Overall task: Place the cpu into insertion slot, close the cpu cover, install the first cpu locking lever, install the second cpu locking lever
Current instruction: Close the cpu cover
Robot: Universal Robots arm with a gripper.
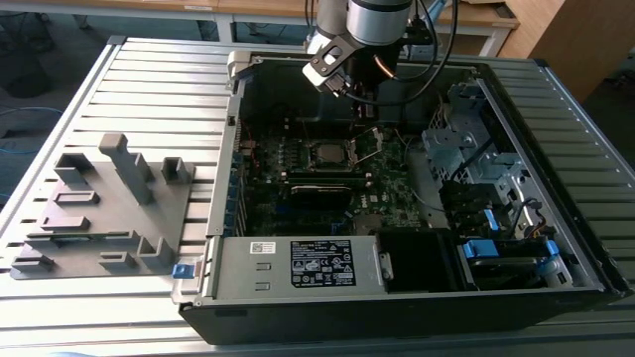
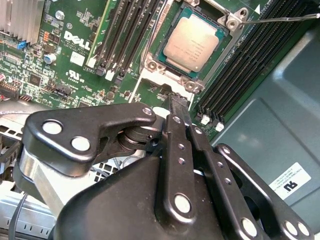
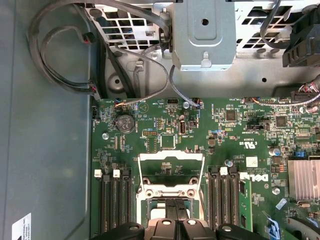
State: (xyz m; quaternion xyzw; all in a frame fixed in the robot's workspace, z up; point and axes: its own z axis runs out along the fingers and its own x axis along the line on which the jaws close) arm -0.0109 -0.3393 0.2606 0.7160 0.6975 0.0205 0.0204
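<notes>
Hovering with empty jaws pressed together, the gripper (image 2: 179, 104) is overlooking the seated cpu (image 2: 194, 42), the cpu cover (image 3: 170, 159) standing open and a locking lever (image 2: 280, 19) unlatched.

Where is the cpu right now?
In the second wrist view the cpu sits in the insertion slot, between two banks of black memory slots.

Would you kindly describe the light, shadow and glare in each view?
In the exterior view, the slatted table is bright while the inside of the computer case lies in shadow; in the second wrist view, the cpu has a soft sheen on its metal top and the dark gripper glints at its rivets; in the first wrist view, light is even, with the heat sink bright.
</notes>
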